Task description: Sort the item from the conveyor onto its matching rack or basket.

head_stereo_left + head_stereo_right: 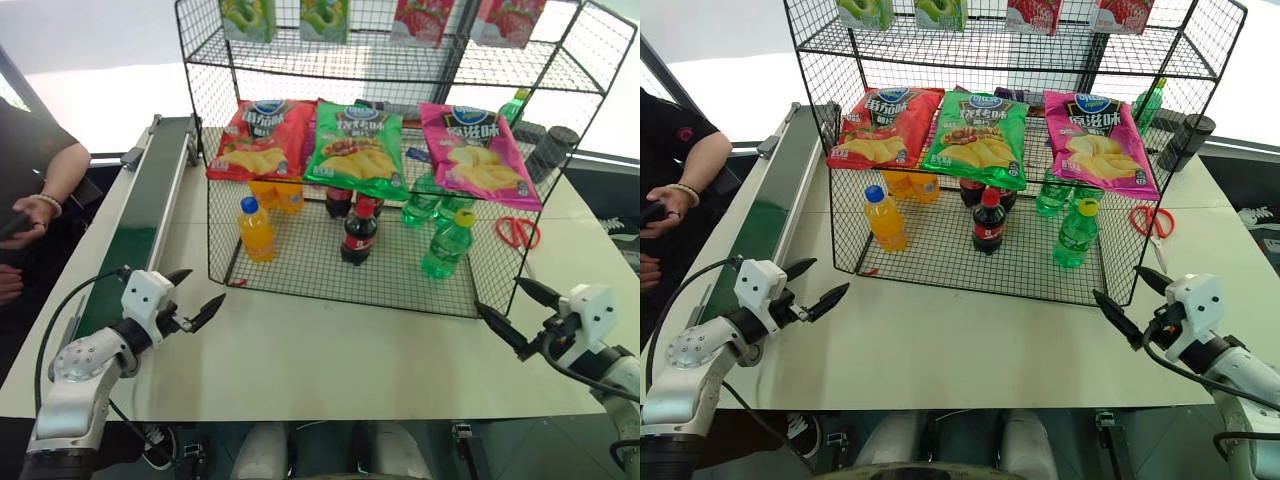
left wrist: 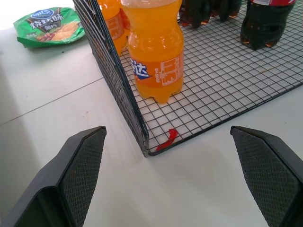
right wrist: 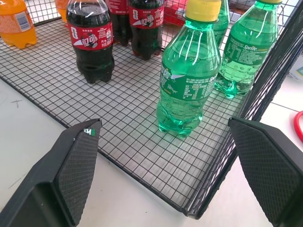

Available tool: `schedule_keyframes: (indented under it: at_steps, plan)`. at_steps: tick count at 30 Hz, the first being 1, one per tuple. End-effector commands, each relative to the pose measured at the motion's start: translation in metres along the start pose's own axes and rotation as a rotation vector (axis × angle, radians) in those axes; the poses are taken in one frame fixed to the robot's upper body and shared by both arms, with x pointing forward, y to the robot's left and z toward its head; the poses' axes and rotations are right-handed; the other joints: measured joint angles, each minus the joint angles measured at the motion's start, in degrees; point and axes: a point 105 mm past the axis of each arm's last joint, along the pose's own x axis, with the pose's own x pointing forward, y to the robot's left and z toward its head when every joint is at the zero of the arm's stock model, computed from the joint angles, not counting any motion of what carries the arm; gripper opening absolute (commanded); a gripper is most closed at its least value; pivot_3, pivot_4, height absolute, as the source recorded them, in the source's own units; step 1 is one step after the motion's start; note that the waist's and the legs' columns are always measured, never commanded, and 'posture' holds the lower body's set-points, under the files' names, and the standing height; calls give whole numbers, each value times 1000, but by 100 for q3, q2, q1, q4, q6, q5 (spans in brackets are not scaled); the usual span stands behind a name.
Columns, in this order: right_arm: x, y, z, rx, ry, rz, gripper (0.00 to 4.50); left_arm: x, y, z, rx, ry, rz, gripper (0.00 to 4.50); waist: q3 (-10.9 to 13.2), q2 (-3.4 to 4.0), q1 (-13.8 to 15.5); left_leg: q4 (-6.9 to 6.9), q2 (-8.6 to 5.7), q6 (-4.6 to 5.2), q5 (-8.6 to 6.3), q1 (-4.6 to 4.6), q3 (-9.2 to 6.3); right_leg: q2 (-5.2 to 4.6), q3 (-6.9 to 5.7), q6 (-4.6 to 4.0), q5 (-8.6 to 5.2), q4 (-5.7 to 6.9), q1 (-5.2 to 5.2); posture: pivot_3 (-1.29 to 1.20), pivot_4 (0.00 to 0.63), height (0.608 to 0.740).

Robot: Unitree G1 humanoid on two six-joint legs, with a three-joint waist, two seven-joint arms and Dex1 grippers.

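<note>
Right wrist view: translucent green bottle (image 3: 189,75) upright on black wire-grid rack (image 3: 142,156); both grippers' fingers apart.

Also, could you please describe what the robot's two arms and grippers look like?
Each arm is silver-grey metal ending in a white wrist block. The left gripper and right gripper each carry two black, pointed fingers with cross-hatched inner pads. A black cable loops along each forearm. One right finger bears a small green-and-white mark.
</note>
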Motion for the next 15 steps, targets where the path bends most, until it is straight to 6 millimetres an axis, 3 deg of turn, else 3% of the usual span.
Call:
schedule_keyframes:
  at_steps: [1, 15]
  plan:
    - [-3, -5, 7, -29, -30, -11, 4450, -4, 4, 8, 15, -27, 8, 4500, 0, 0, 0, 0, 0, 0, 0, 0, 0, 0, 0, 0, 0, 0, 0, 0, 150, 724]
    - [-2, -6, 1, -29, -31, -2, 4450, -1, 5, 7, 24, -22, 36, 4500, -1, -1, 1, 0, 0, 0, 0, 0, 0, -1, 0, 0, 0, 0, 0, 0, 150, 724]
